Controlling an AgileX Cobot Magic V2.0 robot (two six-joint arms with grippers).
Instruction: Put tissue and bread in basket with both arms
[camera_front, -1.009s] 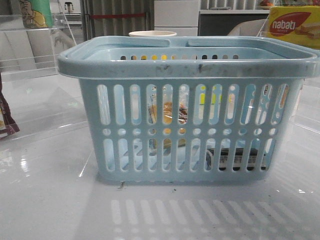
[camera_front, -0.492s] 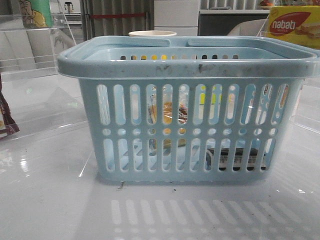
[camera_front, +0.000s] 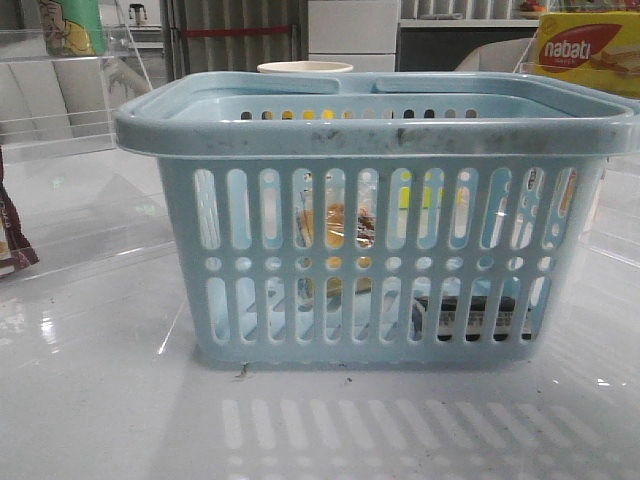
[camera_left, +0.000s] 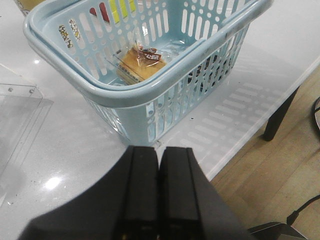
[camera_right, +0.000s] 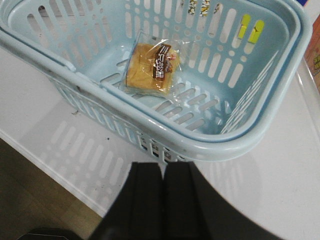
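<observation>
The light-blue basket (camera_front: 380, 130) stands mid-table. The bread (camera_front: 340, 225), a clear packet of golden-brown bread with a dark label, lies inside on its floor; it also shows in the left wrist view (camera_left: 142, 62) and the right wrist view (camera_right: 150, 67). The tissue (camera_front: 470, 315), a low black pack, lies inside at the front right and shows only through the slots. My left gripper (camera_left: 159, 149) is shut and empty, held back from the basket (camera_left: 135, 95). My right gripper (camera_right: 164, 166) is shut and empty, held back from the basket's rim (camera_right: 225, 145). Neither gripper shows in the front view.
A yellow and red nabati box (camera_front: 590, 55) stands at the back right. A white cup (camera_front: 305, 68) is behind the basket. Clear acrylic trays (camera_front: 60, 90) and a dark maroon packet (camera_front: 10, 240) are at the left. The table's front edge (camera_left: 260, 120) drops to wooden floor.
</observation>
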